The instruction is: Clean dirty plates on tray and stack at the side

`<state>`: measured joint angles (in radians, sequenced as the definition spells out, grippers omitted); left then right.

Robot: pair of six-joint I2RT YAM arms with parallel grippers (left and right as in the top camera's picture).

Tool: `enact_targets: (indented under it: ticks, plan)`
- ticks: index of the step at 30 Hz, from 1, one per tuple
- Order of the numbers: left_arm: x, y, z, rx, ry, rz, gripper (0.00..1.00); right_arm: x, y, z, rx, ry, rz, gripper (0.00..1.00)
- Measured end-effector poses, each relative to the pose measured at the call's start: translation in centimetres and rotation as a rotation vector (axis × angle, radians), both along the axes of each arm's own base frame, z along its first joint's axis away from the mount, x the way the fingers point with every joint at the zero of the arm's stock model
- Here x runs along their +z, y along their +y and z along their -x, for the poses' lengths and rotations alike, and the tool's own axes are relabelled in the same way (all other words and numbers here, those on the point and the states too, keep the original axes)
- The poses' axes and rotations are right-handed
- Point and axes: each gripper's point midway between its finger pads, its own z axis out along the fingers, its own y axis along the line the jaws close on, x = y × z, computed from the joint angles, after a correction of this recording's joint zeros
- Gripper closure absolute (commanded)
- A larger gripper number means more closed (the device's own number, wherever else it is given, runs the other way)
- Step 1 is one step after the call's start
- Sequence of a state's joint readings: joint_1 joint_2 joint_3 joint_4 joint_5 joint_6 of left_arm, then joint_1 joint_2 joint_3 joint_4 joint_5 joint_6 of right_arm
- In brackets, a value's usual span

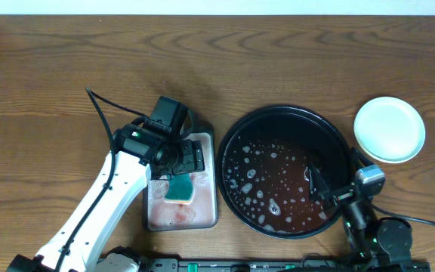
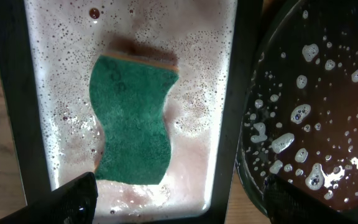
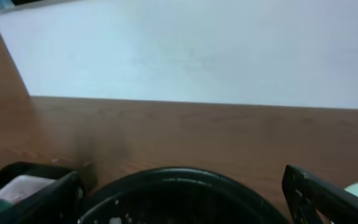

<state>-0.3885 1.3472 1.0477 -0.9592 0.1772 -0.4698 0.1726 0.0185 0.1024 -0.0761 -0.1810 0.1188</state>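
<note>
Plates [image 1: 389, 129]: a pale stack is seen on the table [image 1: 51, 68], just beside the tray's upper right; only the clean top plate shows, and the count beneath cannot be told.
Tray [image 1: 285, 108]: no plate is seen in it; it is filled with reddish water and scattered suds.
Pan [image 1: 206, 211]: set just left of the tray and filled with pinkish foam.
Sponge [image 2: 132, 121]: laid flat in the pan, green side up, untouched by either finger.
Left gripper [image 2: 179, 199]: held spread wide over the pan, with nothing between the fingers.
Right gripper [image 3: 182, 190]: parted and empty, poised at the tray's right inner edge and aimed across the rim.
Stage: washing is judged done or nearly so, since nothing is left in the tray.
Risk, tray: if the rim is pressed or hooked by the right fingers, the tray may be tipped and dirty water spilled onto the table.
Risk, stack: the plates could be knocked by the right arm, which stands near them.
Risk, sponge: if lifted soaked, drips would be carried across the table; a wet grip may also slip.
</note>
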Motion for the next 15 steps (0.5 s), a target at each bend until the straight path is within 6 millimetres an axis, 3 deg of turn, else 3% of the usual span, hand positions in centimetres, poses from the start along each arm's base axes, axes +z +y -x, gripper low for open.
enact_targets:
  ticks: [6,15]
  plan:
    - [0.0,0.0,0.0,0.000,0.000,0.000,0.14,-2.8,0.0,-0.7,-0.005,0.019,0.003,0.01]
    - [0.0,0.0,0.0,0.000,0.000,0.000,0.15,-3.2,0.0,-0.6,-0.007,0.034,0.006,0.01]
